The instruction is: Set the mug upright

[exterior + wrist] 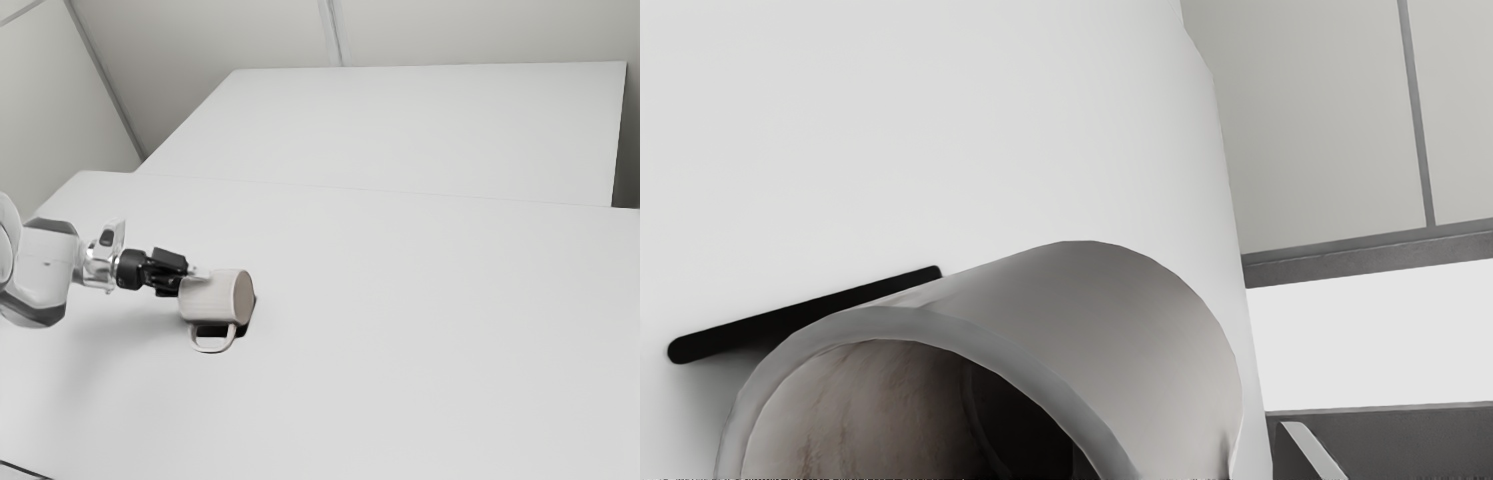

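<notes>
the mug (208,300) is seen tipped on its side on the table (400,330), its mouth turned toward the gripper (195,275); how far that is opened, or whether anything is held, cannot be told.

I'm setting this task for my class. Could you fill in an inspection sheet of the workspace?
Surface: pale, plain table.
Job's things: mug lying on its side, not yet upright; its handle points toward the exterior camera.
Clutter: black shape beside the mug; can't tell whether object or shadow.
Gripper: black gripper at the mug's open end.
Cables: thin dark line at the exterior view's lower left, possibly a cable.
Surroundings: pale walls with grey strips.
</notes>
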Robot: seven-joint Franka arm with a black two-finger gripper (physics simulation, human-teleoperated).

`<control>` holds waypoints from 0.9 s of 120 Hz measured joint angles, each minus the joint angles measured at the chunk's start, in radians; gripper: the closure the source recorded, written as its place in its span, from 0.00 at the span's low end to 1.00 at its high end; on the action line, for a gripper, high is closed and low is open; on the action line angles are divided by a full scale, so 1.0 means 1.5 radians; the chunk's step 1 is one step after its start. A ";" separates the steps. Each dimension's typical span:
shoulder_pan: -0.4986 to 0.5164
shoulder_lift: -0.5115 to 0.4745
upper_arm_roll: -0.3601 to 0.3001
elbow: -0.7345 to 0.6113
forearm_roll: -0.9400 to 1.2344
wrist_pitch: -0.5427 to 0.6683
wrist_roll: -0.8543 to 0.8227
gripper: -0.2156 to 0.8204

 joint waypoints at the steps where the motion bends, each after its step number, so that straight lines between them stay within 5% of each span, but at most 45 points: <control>1: 0.000 0.000 0.000 0.000 0.000 0.000 0.001 0.63; 18: 0.002 0.002 0.000 -0.003 0.000 0.002 0.015 0.78; 60: -0.001 -0.020 -0.025 0.027 0.010 0.021 0.035 0.91; 84: -0.003 -0.062 -0.081 0.075 0.066 0.049 0.023 0.94; 108: -0.048 -0.111 -0.174 0.077 0.242 0.174 -0.026 0.95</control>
